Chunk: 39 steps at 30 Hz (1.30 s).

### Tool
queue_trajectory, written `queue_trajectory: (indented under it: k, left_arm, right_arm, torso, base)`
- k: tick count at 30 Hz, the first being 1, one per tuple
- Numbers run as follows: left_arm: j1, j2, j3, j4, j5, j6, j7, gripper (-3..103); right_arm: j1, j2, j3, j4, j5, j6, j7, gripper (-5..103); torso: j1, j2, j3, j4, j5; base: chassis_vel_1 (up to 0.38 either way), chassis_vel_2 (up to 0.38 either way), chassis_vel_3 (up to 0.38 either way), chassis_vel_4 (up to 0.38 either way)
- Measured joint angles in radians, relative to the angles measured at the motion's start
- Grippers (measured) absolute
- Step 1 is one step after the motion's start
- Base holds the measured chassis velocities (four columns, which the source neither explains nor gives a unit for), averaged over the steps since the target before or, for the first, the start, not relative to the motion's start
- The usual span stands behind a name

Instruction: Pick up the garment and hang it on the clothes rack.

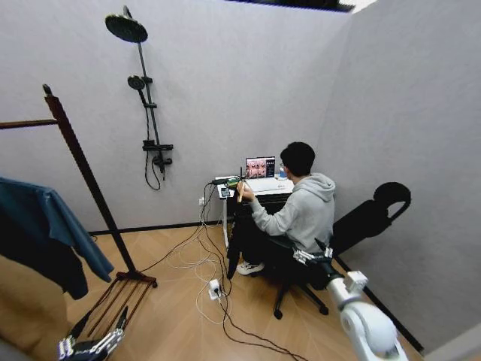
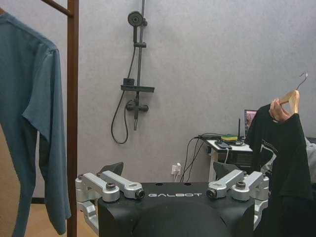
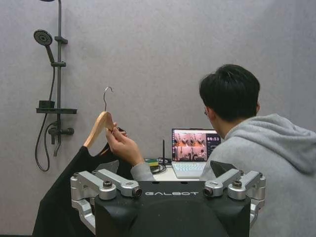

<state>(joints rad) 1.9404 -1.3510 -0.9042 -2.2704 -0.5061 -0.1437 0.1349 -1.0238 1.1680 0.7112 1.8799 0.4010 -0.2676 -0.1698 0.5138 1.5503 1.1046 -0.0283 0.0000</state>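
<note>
White "GALBOT" lettering marks both wrist housings, while the left tool low by the clothes rack and the right tool behind the seated person both gape empty, and a person's hand holds up the garment beside the bench.

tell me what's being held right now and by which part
Neither claw holds anything. A person's hand holds the black T-shirt up by its wooden hanger, near the hook.

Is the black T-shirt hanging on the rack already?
Not yet. The garment hangs from its hanger in a person's hand, apart from the clothes rack.
</note>
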Motion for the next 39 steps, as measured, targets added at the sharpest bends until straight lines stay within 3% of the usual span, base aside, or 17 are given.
queue_trajectory:
  k: [4,8,14,19,23,28,39]
  left_arm:
    - [0.0,0.0,0.0,0.0,0.0,0.0,0.0,100]
    - [0.0,0.0,0.0,0.0,0.0,0.0,0.0,100]
    - [0.0,0.0,0.0,0.0,0.0,0.0,0.0,100]
    - [0.0,0.0,0.0,0.0,0.0,0.0,0.0,100]
    - [0.0,0.0,0.0,0.0,0.0,0.0,0.0,100]
    - [0.0,0.0,0.0,0.0,0.0,0.0,0.0,100]
    - [0.0,0.0,0.0,0.0,0.0,0.0,0.0,100]
  right_arm:
    - [0.13,-0.075,-0.072,-0.105,0.04,0.011,-0.027,100]
    - [0.282,-0.083,-0.159,-0.245,0.059,0.054,-0.039,100]
    - [0.541,-0.023,-0.322,-0.545,0.09,0.172,-0.089,100]
    - [0.63,0.022,-0.407,-0.649,0.123,0.234,-0.101,100]
    - [0.68,0.067,-0.43,-0.7,0.106,0.246,-0.047,100]
    - [0.739,0.134,-0.437,-0.77,0.001,0.254,0.042,100]
    - [0.891,0.19,-0.484,-1.023,-0.053,0.272,0.028,100]
  torso:
    - [0.0,0.0,0.0,-0.0005,-0.0001]
    - [0.001,0.0,0.0,-0.0006,0.0003]
    - [0.002,-0.001,0.001,-0.0001,-0.0001]
    - [0.002,-0.001,0.001,-0.0002,0.0001]
    - [0.001,-0.001,0.0,-0.0001,-0.0003]
    - [0.001,-0.001,0.0,-0.0006,0.0]
    - [0.001,-0.001,0.0,-0.0004,0.0]
  base:
    - [0.065,-0.073,-0.055,0.049]
    - [0.003,-0.015,-0.007,0.009]
    - [0.0,0.0,0.0,0.0]
    - [0.0,0.0,0.0,0.0]
    - [0.0,0.0,0.0,0.0]
    - [0.0,0.0,0.0,0.0]
    - [0.0,0.0,0.0,0.0]
